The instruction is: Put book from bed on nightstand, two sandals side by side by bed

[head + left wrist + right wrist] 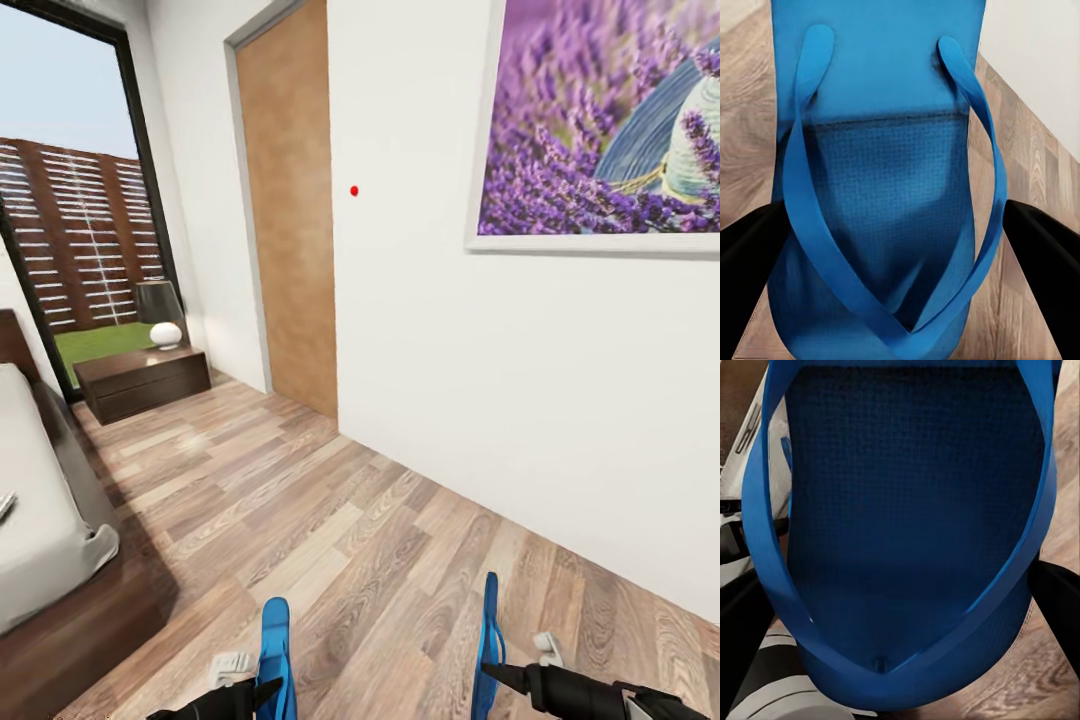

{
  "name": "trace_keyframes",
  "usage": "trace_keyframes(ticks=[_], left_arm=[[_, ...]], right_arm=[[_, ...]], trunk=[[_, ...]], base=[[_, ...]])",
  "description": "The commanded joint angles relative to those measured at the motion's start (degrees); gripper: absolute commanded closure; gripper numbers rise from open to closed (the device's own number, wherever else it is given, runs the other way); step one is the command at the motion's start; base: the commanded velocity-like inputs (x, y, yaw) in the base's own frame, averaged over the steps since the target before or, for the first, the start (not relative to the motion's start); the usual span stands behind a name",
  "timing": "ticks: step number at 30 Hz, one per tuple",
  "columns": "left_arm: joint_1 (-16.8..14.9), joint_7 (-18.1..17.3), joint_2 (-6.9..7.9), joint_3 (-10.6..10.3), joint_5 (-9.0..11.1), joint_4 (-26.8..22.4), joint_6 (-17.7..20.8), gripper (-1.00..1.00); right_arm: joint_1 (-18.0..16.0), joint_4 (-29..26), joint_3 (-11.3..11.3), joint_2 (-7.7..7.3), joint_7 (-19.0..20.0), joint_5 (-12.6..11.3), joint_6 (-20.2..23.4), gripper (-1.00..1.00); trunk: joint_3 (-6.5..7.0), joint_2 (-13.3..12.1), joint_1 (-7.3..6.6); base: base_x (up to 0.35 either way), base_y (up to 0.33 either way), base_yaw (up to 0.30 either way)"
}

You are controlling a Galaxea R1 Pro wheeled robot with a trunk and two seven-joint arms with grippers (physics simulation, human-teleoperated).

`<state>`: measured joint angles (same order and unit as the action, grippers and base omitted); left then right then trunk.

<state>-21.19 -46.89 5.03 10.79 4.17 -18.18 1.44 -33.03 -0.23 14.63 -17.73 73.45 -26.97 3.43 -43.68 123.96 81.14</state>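
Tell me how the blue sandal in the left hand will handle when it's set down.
Likely light and bendy: the sandal is a thin foam-looking slab with slim straps. Held in the left hand, it may flop. Flat sole, so unlikely to roll.

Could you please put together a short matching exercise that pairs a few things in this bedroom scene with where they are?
Things:
1. lamp
2. flower picture
3. left sandal
4. bed

Places:
A. hung on the white wall, head view's upper right
B. along the head view's left edge
C. on the nightstand by the window
D. gripped in the left claw, above the wood floor

Pairs: 1-C, 2-A, 3-D, 4-B
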Motion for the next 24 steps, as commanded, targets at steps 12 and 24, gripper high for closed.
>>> trace_keyframes(ticks=[12,24], left_arm=[[0.0,-0.2,-0.01,0.1,0.2,0.1,0.1,1.00],[0.0,-0.2,0.04,0.1,0.2,0.1,0.1,1.00]], right_arm=[[0.0,0.0,0.3,-0.02,0.2,-0.6,0.4,1.00],[0.0,0.0,0.3,-0.02,0.3,-0.6,0.4,1.00]], trunk=[[0.27,0.0,-0.01],[0.31,0.0,-0.01]], base=[[0.000,0.000,0.268],[0.220,0.000,0.043]])
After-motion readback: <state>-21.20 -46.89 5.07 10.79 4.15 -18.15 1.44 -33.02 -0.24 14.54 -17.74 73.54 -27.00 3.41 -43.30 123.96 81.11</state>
